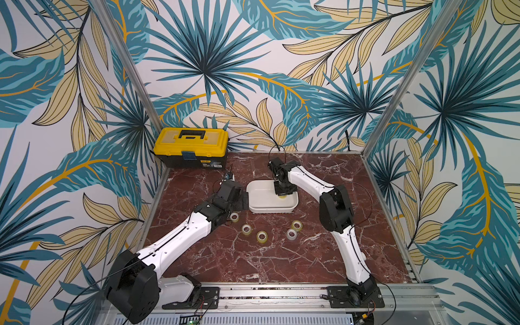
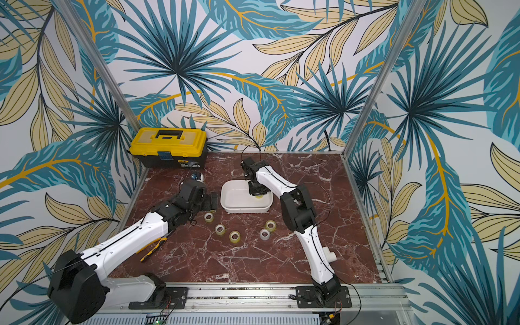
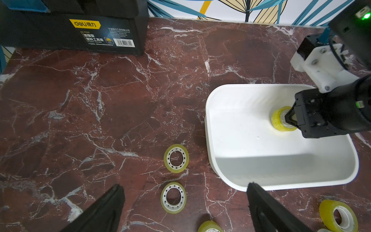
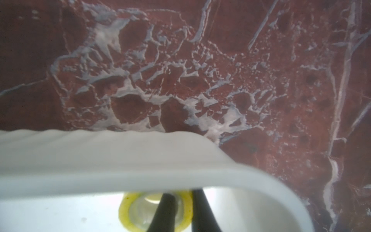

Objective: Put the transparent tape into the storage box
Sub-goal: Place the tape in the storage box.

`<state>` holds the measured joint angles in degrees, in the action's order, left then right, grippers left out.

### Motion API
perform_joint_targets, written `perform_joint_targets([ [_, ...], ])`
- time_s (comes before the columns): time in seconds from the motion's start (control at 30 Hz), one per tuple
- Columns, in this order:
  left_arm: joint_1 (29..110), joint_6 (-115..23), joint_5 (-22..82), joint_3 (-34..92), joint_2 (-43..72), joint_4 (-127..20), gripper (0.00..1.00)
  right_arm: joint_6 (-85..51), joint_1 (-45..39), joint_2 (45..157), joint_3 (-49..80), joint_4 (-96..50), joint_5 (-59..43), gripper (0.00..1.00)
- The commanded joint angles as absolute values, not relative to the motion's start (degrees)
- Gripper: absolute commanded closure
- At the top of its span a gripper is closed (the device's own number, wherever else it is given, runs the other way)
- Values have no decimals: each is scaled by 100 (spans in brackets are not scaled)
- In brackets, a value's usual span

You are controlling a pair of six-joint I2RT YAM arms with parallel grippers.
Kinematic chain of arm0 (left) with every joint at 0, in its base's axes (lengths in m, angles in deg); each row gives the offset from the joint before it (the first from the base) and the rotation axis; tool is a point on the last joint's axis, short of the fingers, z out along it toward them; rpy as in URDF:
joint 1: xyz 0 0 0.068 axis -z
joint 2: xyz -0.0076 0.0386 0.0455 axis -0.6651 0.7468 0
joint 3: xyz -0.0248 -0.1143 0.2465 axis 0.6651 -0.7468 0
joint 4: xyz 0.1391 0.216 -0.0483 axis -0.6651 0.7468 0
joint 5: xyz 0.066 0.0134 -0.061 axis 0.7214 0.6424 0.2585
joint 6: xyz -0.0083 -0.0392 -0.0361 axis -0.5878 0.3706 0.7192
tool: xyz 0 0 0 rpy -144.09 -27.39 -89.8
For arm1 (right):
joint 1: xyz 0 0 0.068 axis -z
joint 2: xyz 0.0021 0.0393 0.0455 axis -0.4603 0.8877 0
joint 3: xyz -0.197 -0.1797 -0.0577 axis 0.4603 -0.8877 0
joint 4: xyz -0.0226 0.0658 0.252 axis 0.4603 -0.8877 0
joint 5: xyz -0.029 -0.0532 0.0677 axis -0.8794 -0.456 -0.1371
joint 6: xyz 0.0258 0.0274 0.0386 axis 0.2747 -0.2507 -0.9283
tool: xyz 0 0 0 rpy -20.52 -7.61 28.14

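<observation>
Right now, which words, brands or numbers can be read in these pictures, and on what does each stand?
"deli", followed by two Chinese characters: yellow label on the toolbox, on its black base.
White Chinese lines and the barcode beside it: too small to read.
No other readable text.

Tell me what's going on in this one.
The right gripper reaches down into the white storage box, pinching the wall of a yellowish tape roll with one finger inside its core. Whether the roll touches the box floor is unclear. The left gripper hovers open beside the box, holding nothing. Five more rolls lie loose on the table.
</observation>
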<state>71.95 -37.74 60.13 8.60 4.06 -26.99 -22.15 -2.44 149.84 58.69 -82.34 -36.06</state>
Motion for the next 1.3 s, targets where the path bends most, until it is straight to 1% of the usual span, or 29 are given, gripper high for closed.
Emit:
perform_joint_targets([
  [0.0,7159,-3720,6104,1048,264,-2587,0,-2250,-258,15001,5891,-8280,-3669,78],
  [0.13,7165,-3711,6135,956,172,-2613,0,-2269,-272,14974,5991,-8275,-3642,76],
  [0.23,7159,-3728,6148,923,147,-2593,0,-2270,-286,14950,6057,-8279,-3642,72],
  [0.37,7160,-3729,6149,865,82,-2595,0,-2277,-299,14959,6087,-8276,-3634,71],
  [0.4,7162,-3729,6149,846,64,-2612,0,-2279,-292,14957,6092,-8276,-3631,68],
  [0.53,7146,-3736,6165,808,8,-2631,0,-2295,-321,14902,6105,-8276,-3638,65],
  [0.57,7144,-3745,6170,808,-2,-2631,0,-2287,-328,14843,6120,-8285,-3670,63],
  [0.7,6996,-3701,6107,822,-51,-2516,0,-2241,-424,14295,6124,-8284,-3726,62],
  [0.8,6615,-3468,5889,824,33,-2218,0,-2237,-483,13796,6068,-8333,-3649,62],
  [0.9,6179,-3350,5444,867,326,-1999,0,-2325,-498,13198,5771,-8346,-3348,62],
  [1.0,5924,-3314,5032,1063,929,-1883,0,-2340,-547,12639,5417,-8337,-3108,62],
  [1.07,5877,-3404,4841,1283,1416,-1847,0,-2355,-574,12348,5201,-8338,-2955,62],
  [1.13,5852,-3431,4475,1527,1961,-1848,3,-2392,-578,12066,4962,-8337,-2820,62],
  [1.27,5830,-3398,4316,1898,2770,-1886,7,-2426,-607,11709,4624,-8337,-2844,62],
])
